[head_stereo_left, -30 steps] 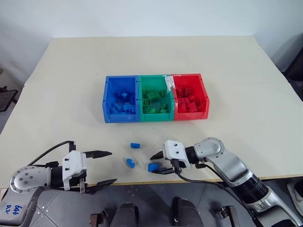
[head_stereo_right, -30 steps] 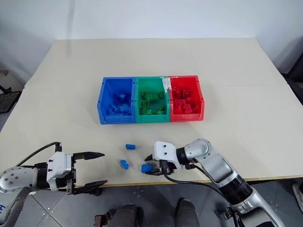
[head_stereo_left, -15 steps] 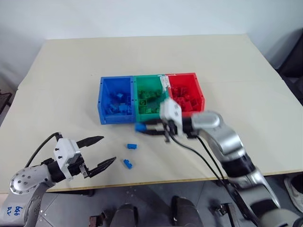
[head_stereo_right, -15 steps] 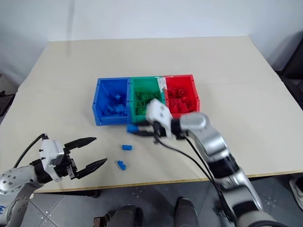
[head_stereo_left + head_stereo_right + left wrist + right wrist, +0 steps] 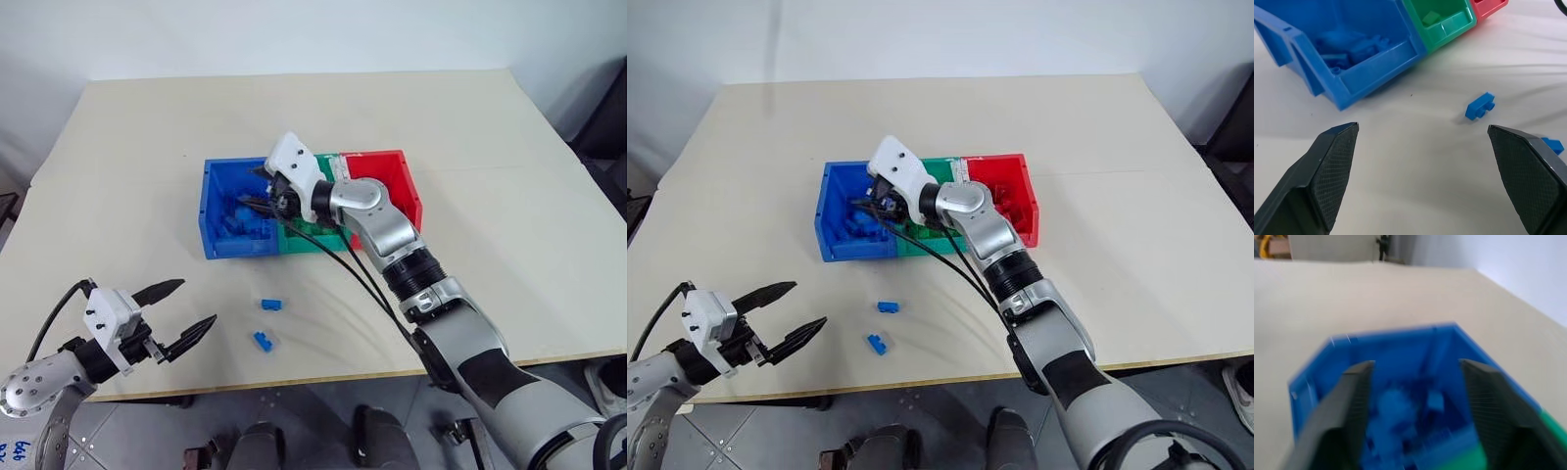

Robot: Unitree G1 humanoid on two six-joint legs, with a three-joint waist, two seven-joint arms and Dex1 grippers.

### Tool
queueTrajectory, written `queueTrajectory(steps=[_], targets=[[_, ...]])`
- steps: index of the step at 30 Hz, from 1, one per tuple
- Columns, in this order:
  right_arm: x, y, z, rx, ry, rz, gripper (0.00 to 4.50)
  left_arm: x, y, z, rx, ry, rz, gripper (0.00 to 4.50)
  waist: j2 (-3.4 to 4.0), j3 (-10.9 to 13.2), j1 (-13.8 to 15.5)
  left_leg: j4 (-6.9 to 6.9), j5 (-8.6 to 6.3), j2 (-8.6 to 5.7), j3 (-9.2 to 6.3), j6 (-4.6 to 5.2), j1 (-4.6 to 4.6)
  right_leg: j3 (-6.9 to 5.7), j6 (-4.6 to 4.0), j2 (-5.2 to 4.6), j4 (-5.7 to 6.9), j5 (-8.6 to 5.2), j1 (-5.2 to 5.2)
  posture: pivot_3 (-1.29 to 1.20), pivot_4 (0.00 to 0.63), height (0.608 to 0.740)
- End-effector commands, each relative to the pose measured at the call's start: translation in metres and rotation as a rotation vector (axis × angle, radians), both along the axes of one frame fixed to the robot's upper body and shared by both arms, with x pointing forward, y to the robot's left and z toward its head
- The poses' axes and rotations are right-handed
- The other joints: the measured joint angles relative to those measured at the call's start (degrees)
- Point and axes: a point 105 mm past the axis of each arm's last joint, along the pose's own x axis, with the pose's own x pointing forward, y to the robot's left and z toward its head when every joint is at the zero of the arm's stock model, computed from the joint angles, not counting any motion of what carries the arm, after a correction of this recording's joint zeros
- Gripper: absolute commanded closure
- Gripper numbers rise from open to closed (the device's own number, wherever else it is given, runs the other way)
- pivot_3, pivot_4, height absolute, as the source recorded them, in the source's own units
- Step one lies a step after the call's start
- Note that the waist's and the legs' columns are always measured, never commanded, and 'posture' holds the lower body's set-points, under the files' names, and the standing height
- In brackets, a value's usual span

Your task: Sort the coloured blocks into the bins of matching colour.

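Your right hand (image 5: pixel 263 188) is hanging released over the blue bin (image 5: pixel 208 211); drifting toward three o'clock risks a green-bin drop.

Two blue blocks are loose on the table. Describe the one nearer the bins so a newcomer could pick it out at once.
Start at the row of bins in the middle of the table and come toward the robot from the blue bin's front wall. The first loose brick is the blue block. The other blue block lies closer to the table's front edge, nearer the open left gripper.
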Motion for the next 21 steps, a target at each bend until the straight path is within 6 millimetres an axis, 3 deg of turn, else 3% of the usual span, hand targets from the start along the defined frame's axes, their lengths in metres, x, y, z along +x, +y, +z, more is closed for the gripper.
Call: queueTrajectory(steps=[1, 3, 5, 8, 13, 16, 21], targets=[[-0.024, -0.022, 0.023, 0.087, -0.101, 0.144, 0.03, 0.002, 0.007, 0.007, 0.003, -0.008, 0.011, 0.0, -0.01, -0.01, 0.03, 0.0, 0.0, 0.0, 0.0, 0.0, 0.0, 0.0, 0.0, 0.0, 0.0, 0.0, 0.0, 0.0, 0.15, 0.74], [-0.058, -0.047, 0.017, 0.134, -0.099, 0.339, 0.03, 0.003, 0.011, 0.007, 0.018, 0.011, -0.002, 0.0, -0.02, -0.01, 0.1, -0.01, 0.0, 0.0, -0.02, 0.0, 0.0, -0.02, 0.0, 0.0, -0.05, 0.0, 0.03, 0.0, 0.15, 0.74], [-0.078, -0.072, 0.0, 0.087, -0.076, 0.415, 0.03, 0.003, 0.017, 0.006, 0.064, 0.025, -0.021, 0.0, -0.03, -0.01, 0.21, -0.05, -0.01, 0.0, -0.05, 0.01, -0.01, -0.08, 0.0, 0.0, -0.07, 0.0, 0.05, 0.0, 0.15, 0.74], [-0.09, -0.108, -0.031, -0.038, -0.033, 0.382, 0.03, 0.006, 0.03, 0.003, 0.147, 0.041, -0.035, 0.0, 0.01, 0.01, 0.5, -0.01, -0.03, -0.01, 0.02, 0.04, -0.01, -0.07, 0.01, -0.01, -0.11, 0.0, 0.06, 0.0, 0.15, 0.74], [-0.114, -0.165, -0.067, -0.128, 0.048, 0.31, 0.03, 0.017, 0.056, 0.003, 0.199, 0.048, -0.021, 0.0, 0.01, 0.01, 1.24, 0.01, -0.03, 0.02, 0.18, 0.04, 0.07, -0.01, -0.01, 0.0, -0.11, -0.01, 0.05, 0.0, 0.15, 0.74], [-0.12, -0.182, -0.073, -0.104, 0.069, 0.218, 0.03, 0.016, 0.046, -0.002, 0.23, 0.075, -0.124, 0.0, 0.0, 0.01, 1.52, 0.02, -0.06, 0.02, 0.26, 0.07, 0.06, -0.01, -0.01, -0.02, -0.13, 0.0, 0.05, 0.0, 0.15, 0.74], [-0.127, -0.194, -0.077, -0.11, 0.064, 0.123, 0.03, 0.023, -0.008, 0.002, 0.157, 0.11, -0.315, 0.0, -0.01, 0.01, 1.74, 0.07, -0.07, 0.03, 0.31, 0.09, 0.07, 0.01, -0.01, -0.03, -0.12, 0.0, 0.06, 0.0, 0.15, 0.74]])
